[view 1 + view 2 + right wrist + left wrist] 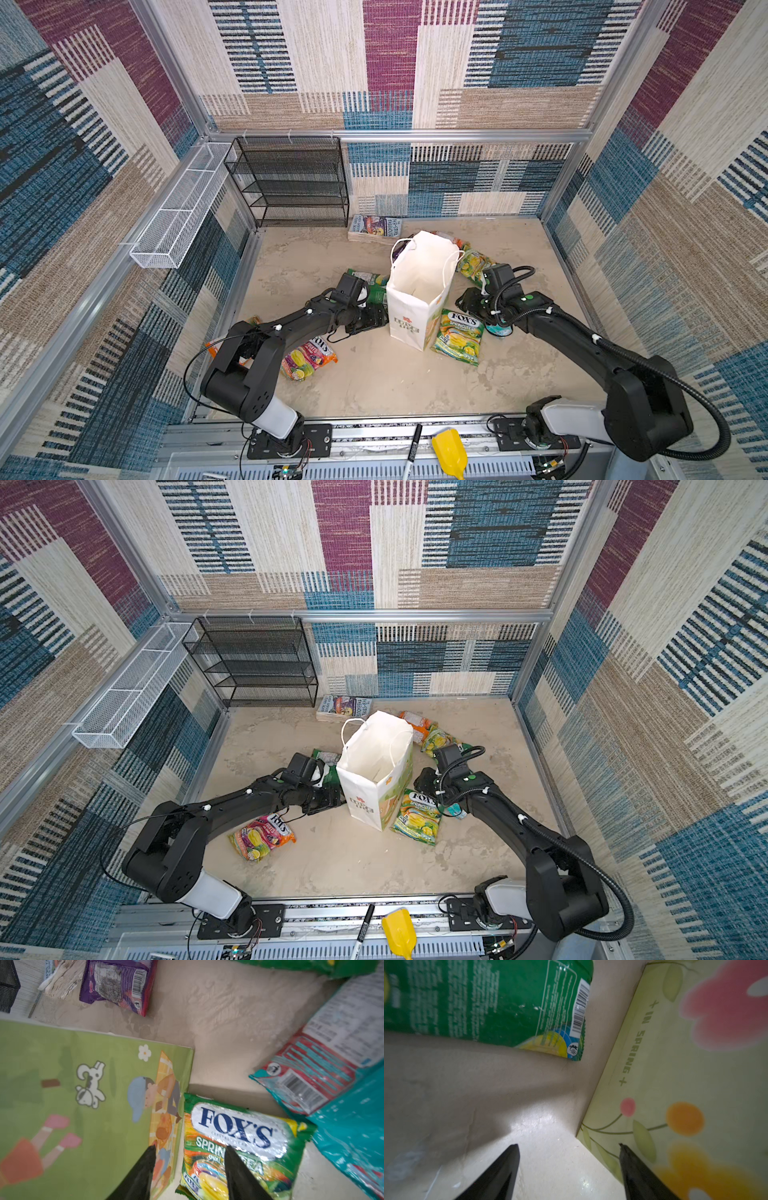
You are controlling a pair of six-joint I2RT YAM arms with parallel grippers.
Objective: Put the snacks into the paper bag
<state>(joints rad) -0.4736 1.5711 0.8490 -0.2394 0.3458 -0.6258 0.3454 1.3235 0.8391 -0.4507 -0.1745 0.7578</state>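
**Ana:** Yellow scoop [449, 455] and black marker [413, 451] on the front rail, closest to us. Which step is this?

**Ben:** Setting the bag, I'd say; nothing shows inside the paper bag [409, 328] from above. The right gripper [190, 1148] is empty, jaws apart, with one finger over the bag's green face and the other over the FOX'S packet [239, 1126] lying against it.

**Ana:** And the left?

**Ben:** The left gripper [568, 1145] is empty and spread too, low at the bag's other side. A green packet [488, 1001] lies just past its fingertips.

**Ana:** Next move?

**Ben:** The right hand should go up to the bag's rim to handle the bag, leaving the packet where it lies.

**Ana:** Room?

**Ben:** It's tight there, with a teal packet [342, 1115] on the hand's outer side. Farther off lie a purple packet [118, 985], an orange packet [415, 723] and a book [374, 227]. Open floor lies back toward the arm bases.
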